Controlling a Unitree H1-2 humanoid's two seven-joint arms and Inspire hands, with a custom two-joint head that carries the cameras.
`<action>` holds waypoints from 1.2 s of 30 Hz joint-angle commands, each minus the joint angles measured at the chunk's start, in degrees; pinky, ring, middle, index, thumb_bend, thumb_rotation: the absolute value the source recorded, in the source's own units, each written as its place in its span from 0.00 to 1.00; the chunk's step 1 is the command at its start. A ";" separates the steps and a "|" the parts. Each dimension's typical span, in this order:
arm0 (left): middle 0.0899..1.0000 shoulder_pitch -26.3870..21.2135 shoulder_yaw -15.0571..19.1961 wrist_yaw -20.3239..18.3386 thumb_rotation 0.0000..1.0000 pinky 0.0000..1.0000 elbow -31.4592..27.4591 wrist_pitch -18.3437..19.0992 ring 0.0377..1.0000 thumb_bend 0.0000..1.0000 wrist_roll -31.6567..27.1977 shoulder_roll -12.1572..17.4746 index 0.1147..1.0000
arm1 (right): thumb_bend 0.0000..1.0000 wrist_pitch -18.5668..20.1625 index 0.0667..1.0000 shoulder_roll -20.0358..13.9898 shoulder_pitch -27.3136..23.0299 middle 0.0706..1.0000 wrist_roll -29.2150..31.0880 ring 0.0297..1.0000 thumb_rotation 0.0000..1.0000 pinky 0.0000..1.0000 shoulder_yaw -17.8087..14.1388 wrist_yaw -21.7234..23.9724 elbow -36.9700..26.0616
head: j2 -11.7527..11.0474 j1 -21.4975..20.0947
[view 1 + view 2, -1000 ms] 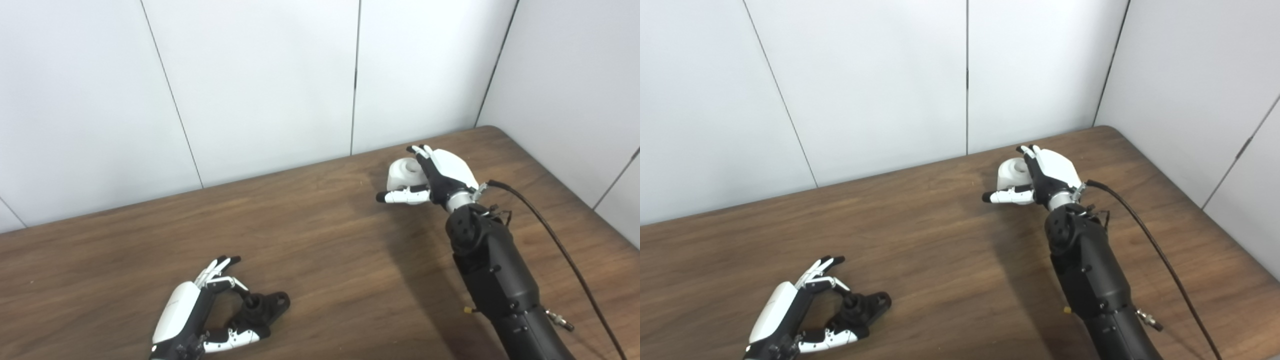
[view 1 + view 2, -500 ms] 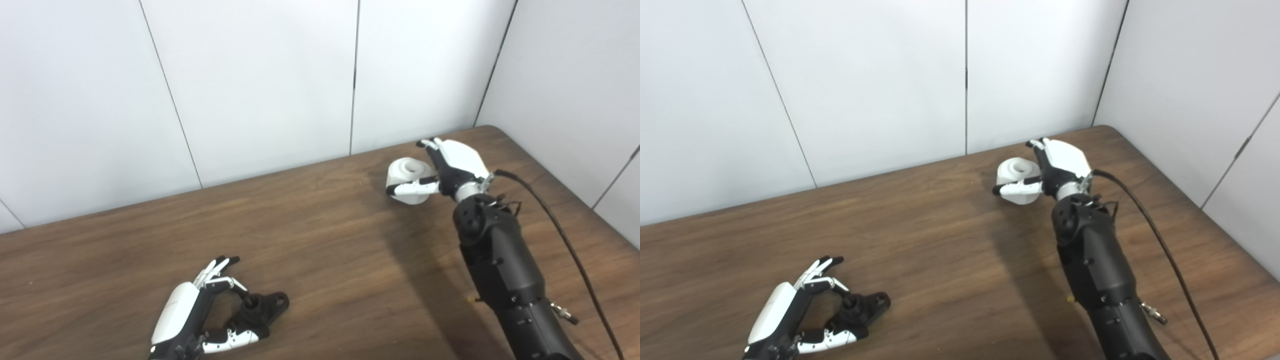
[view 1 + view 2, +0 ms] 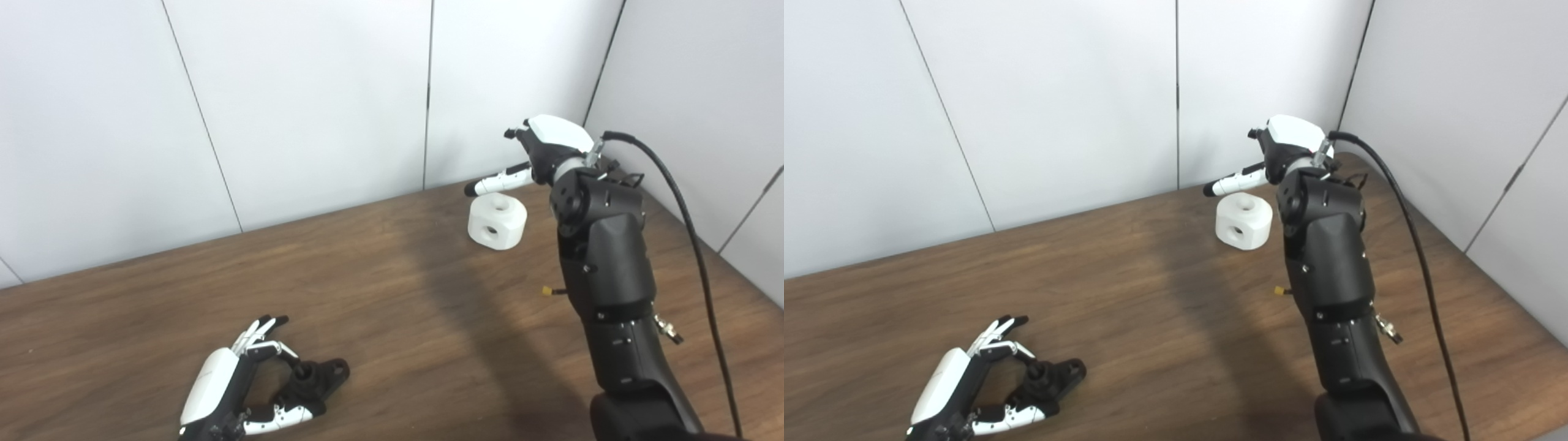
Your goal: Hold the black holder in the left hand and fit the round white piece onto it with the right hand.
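round white piece [image 3: 497,221] sits on the table just below the raised right hand [image 3: 547,149], whose fingers are spread, holding nothing.

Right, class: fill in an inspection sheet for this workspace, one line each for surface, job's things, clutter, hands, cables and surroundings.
Surface: brown wood-grain table, bare in the middle.
Job's things: round white plastic piece with holes stands on the table near the far right corner, free of any hand; black plastic holder lies at the near left.
Clutter: nothing seen.
Hands: left hand rests on the table, fingers curled around the holder, grip not clear; right hand raised above the white piece, thumb out, holding nothing.
Cables: black cable loops from the right wrist down the arm.
Surroundings: plain white wall panels.
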 commanded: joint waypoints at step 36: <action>0.91 2.60 0.20 -0.11 0.04 0.97 1.55 0.85 0.98 0.52 0.08 0.74 0.41 | 1.00 0.09 0.84 -1.38 -1.80 1.00 -5.60 1.00 0.51 1.00 5.25 -3.44 6.34 | -0.50 -0.05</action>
